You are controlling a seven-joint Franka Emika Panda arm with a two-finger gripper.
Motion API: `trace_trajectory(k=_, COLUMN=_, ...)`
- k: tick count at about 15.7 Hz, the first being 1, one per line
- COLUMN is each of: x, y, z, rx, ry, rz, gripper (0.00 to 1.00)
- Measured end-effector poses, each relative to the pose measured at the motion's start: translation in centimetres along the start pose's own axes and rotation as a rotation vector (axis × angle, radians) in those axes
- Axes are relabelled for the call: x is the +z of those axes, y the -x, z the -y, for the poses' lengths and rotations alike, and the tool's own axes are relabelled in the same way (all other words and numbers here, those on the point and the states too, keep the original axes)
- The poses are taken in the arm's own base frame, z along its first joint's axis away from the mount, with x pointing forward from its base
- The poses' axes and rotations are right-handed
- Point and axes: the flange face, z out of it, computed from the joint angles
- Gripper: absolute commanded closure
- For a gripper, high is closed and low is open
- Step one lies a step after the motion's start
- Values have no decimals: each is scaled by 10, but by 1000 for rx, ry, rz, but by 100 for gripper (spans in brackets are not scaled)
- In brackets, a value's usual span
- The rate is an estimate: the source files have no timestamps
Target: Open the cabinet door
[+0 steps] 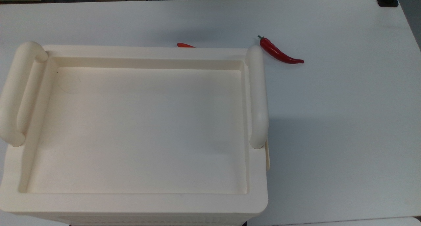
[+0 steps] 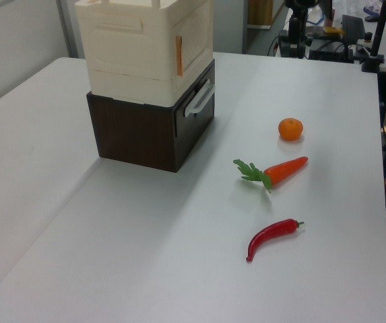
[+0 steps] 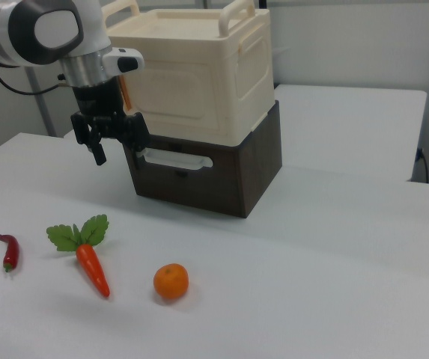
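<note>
Right view, smooth cream plastic cabinet, rounded corners, tubular handles

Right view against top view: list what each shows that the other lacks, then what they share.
Only in the right view: the robot arm's black tool, open beside the cabinet's front, a dark brown wooden drawer box under the cabinet, an orange carrot with green leaves and a round orange mandarin.
Only in the top view: the cabinet's recessed tray top.
Both: the large cream plastic cabinet, its tubular handles, a red chilli and the white table.
</note>
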Motion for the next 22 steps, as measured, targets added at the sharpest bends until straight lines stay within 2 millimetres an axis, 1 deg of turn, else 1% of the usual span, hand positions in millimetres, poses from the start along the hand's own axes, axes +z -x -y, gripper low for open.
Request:
trace_trajectory(k=11, x=0, y=0, z=0, rx=1, ry=0, rz=1, gripper=0)
trace_trajectory(k=15, x=-7, y=-4, z=3, rx=-4, ry=-2, rz=-21, gripper=0)
trace_trajectory(k=17, x=-20, y=-7, z=15, rx=-24, ry=-7, rz=-51, gripper=0)
trace_trajectory(k=20, x=-44, y=-13, z=41, rx=-64, ry=-23, rz=-104, gripper=0)
trace_trajectory(k=22, x=-58, y=-20, z=56, rx=-79, ry=-44, rz=-158, gripper=0)
